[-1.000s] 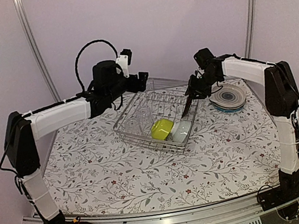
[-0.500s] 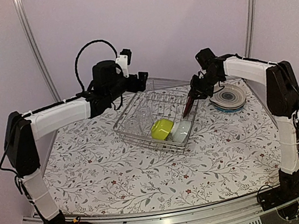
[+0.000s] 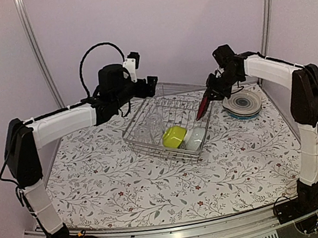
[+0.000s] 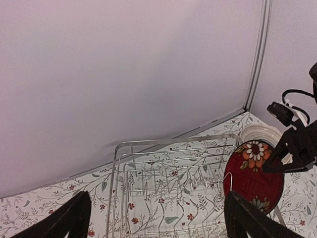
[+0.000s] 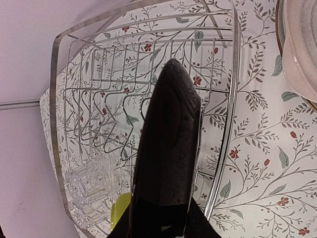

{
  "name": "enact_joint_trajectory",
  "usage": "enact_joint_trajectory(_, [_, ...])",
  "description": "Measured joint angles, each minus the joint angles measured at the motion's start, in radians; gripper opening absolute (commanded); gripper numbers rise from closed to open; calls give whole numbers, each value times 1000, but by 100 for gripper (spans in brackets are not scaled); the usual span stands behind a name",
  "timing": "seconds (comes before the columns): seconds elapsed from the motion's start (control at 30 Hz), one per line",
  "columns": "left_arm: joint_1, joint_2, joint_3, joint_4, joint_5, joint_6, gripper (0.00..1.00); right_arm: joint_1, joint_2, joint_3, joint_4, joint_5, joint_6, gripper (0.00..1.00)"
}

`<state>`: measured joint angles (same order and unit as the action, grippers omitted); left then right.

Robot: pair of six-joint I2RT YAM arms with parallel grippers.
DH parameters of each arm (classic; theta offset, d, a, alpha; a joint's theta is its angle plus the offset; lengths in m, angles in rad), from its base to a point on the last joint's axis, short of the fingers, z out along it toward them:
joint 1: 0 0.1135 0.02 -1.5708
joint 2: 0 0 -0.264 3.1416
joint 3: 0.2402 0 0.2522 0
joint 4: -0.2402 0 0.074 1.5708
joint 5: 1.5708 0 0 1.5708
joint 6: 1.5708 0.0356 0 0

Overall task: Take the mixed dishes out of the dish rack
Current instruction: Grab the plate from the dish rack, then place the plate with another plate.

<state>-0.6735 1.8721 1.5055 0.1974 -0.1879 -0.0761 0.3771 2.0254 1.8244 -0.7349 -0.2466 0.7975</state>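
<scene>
Top view: the right gripper (image 3: 211, 92), clamped on the dark red plate (image 3: 201, 107), is raising it out of the dish rack (image 3: 144, 141). Left wrist: the left gripper (image 4: 157, 220) hovers wide open above the rack. Right wrist: the plate hangs edge-on inside the rim, still being lifted out.

Obstacles for you:
- dish rack (image 3: 169, 108) rim and upright prongs
- yellow-green bowl (image 3: 173, 136), pale bowl (image 3: 193, 139) and glass (image 3: 144, 134) filling its near end
- dark red plate (image 3: 201, 107) inside its right rim
- plate stack (image 3: 242, 104) just right of the rack

Free for you:
- near counter (image 3: 158, 186)
- rack's far end
</scene>
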Motion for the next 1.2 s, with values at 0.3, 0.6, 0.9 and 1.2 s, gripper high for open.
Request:
enact_joint_trajectory(0.3, [0, 0, 1, 0, 1, -1, 94, -8, -31, 0, -17, 0, -6, 26])
enact_joint_trajectory(0.6, [0, 0, 1, 0, 6, -7, 94, -24, -96, 0, -34, -2, -40, 27])
enact_joint_trajectory(0.9, [0, 0, 1, 1, 16, -7, 95, -27, -140, -1, 24, -54, -57, 26])
enact_joint_trajectory(1.2, [0, 0, 1, 3, 27, -3, 99, -95, -182, -165, 176, -129, -53, 26])
